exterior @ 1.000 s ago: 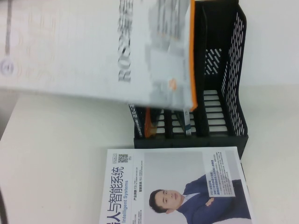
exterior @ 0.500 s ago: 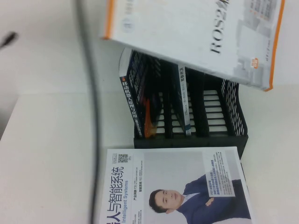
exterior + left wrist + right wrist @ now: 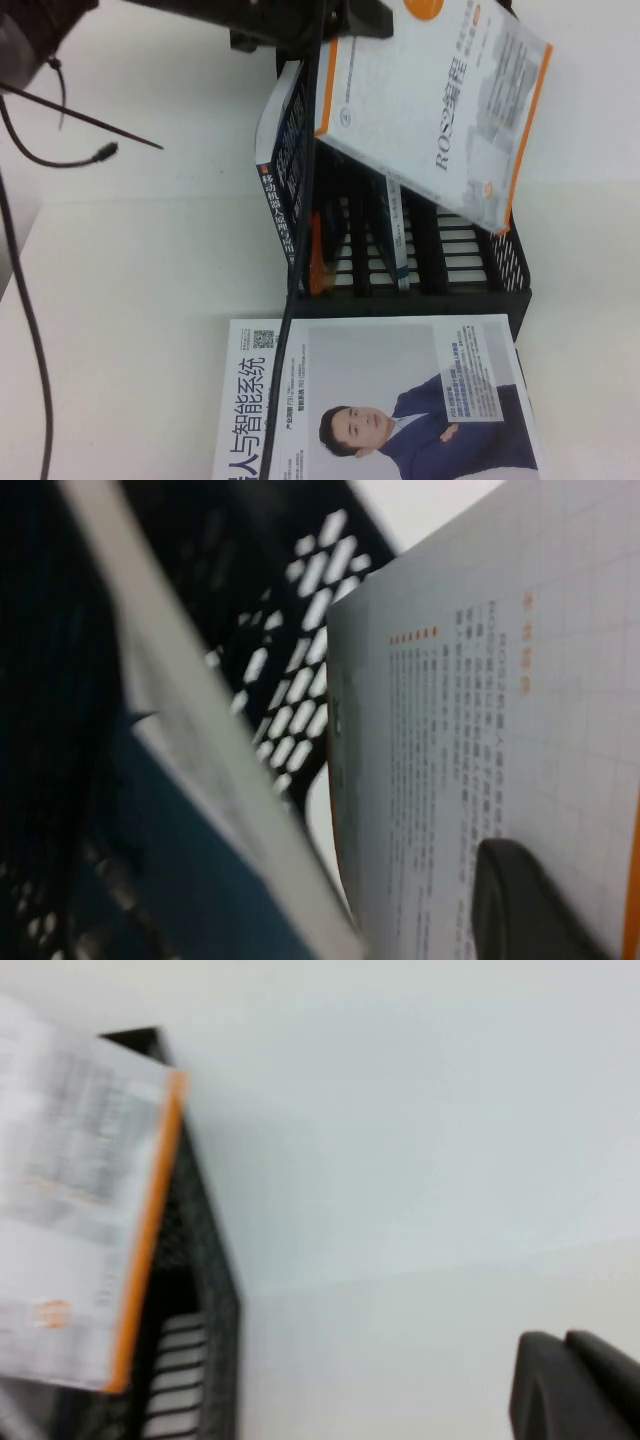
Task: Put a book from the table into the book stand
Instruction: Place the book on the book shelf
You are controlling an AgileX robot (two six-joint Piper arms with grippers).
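Note:
The book, white-grey with an orange border and "ROS2" on its cover, hangs tilted over the black book stand. Its lower corner is close to the stand's right wall. My left gripper is shut on the book's top edge, at the top of the high view. In the left wrist view a dark finger presses on the book's printed cover, beside the stand's perforated wall. My right gripper is off to the stand's right over the white table, shut and empty. It is out of the high view.
A dark blue book leans in the stand's left slot and a thin book stands in the middle one. A white book picturing a man in a suit lies in front of the stand. A black cable hangs from the left arm.
The book has swung from the upper left to the right and come down, tilted, over the stand. The left arm has come into view at the top.

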